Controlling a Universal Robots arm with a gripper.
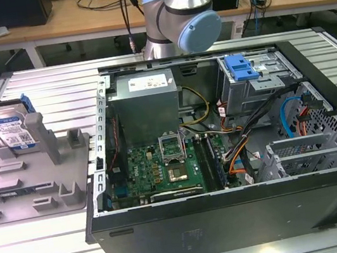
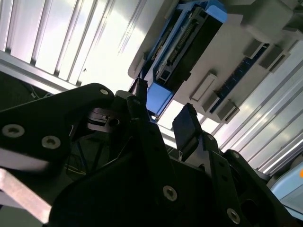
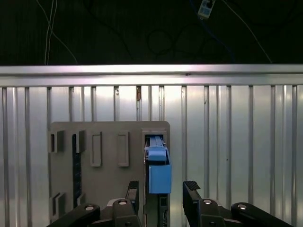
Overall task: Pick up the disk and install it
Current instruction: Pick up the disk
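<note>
The disk (image 1: 12,129) stands on edge in a grey holder (image 1: 37,186) at the exterior view's left, a silver drive with a white-and-blue label in a blue carrier frame. In the first wrist view I look down on its blue top edge (image 3: 158,170), which lines up with the gap between the black fingers of my gripper (image 3: 163,191). The gripper is open and holds nothing. In the second wrist view the disk (image 2: 189,42) lies beyond the gripper (image 2: 163,111), apart from the fingertips (image 2: 187,125).
An open computer case (image 1: 219,125) lies on the slatted metal table (image 1: 41,89) at the exterior view's right, with a motherboard, cables and a drive bay with a blue latch (image 1: 240,67). The arm's joint (image 1: 186,14) rises behind the case. Cluttered benches stand at the back.
</note>
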